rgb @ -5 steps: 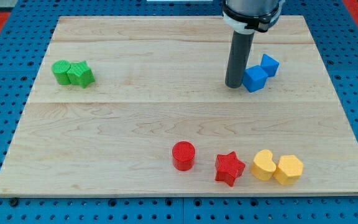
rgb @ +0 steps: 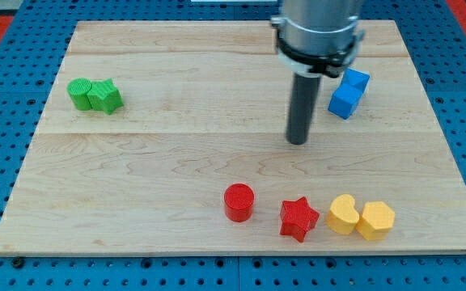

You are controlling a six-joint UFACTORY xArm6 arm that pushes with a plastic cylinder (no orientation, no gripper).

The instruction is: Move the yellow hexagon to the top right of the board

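Note:
The yellow hexagon (rgb: 376,221) lies near the board's bottom right, touching a yellow heart-shaped block (rgb: 344,214) on its left. My tip (rgb: 298,141) rests on the board near the middle, well above the red star (rgb: 298,218) and up and to the left of the yellow hexagon, apart from every block. Two blue blocks (rgb: 348,93) sit to the upper right of my tip, touching each other.
A red cylinder (rgb: 239,202) stands left of the red star. Two green blocks (rgb: 94,94) touch each other at the left side. The wooden board (rgb: 176,153) lies on a blue pegboard surface.
My tip has moved down toward the view's bottom and slightly left, away from the blue blocks. The blue blocks now sit slightly further up and right.

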